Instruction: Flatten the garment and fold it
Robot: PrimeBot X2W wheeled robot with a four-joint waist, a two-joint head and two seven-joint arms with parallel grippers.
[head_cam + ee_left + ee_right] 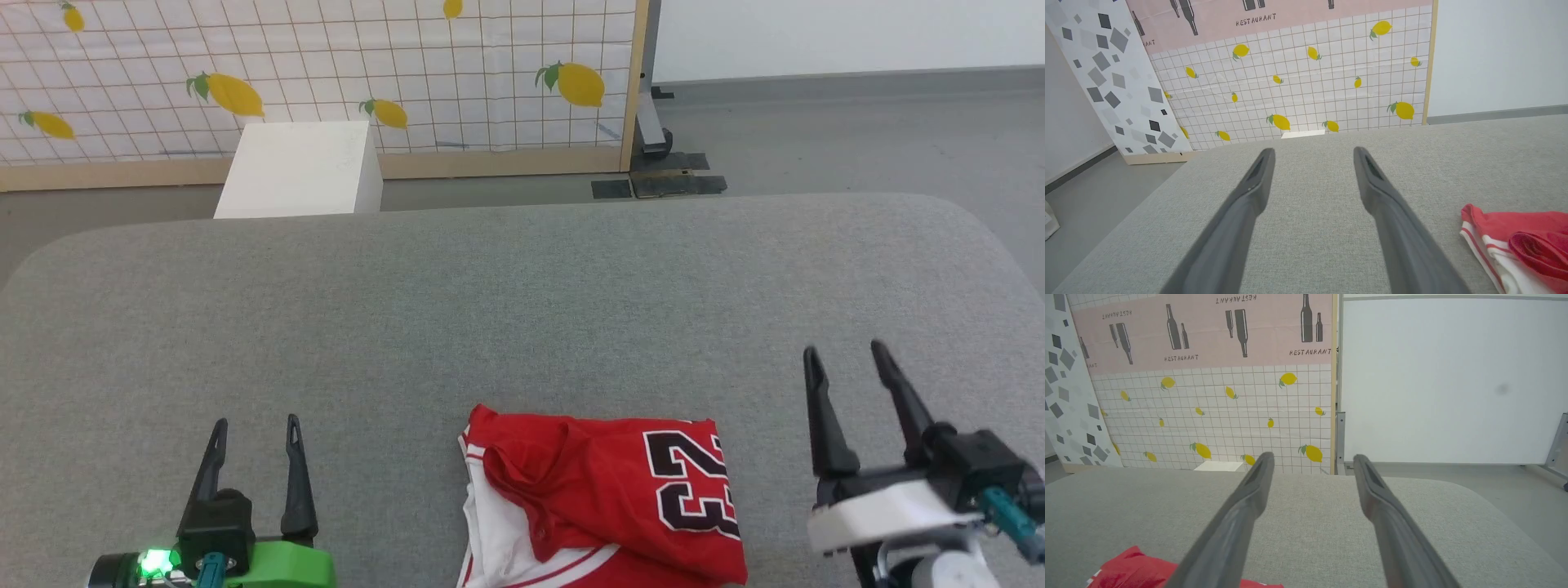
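Lower left: the left gripper (256, 421), fingers spread apart with nothing between them, pointed across the bare grey cushion (522, 310). Shown the same way from its own wrist, parted and empty, with an edge of the shirt (1515, 232) off to the right, near but not touching. Raised off the cushion, not resting on it.

Farther back on the left, beyond the cushion's far edge: a white box (302, 167) on the floor before a lemon-print screen (326, 65). No part in the job, by the look of it.

In the middle, close to the cushion's near edge: the shirt (604, 498), red, gathered into a compact rough rectangle. Number 23 turned sideways on top, white sleeve and striped trim poking out at the left side. Lower part cut off by the picture's bottom edge. Looks bunched up rather than folded, despite the stacked layers: a rumpled ridge across the upper layer, and left edges not lined up.

At the right: the right gripper (843, 349), likewise spread and empty, beside the shirt's right edge and apart from it. Seen from that wrist, the shirt (1135, 567) low at the left.

Probably near the start, with the shirt still to be flattened and folded and both grippers free. Left to do: spreading the shirt flat, then folding it.
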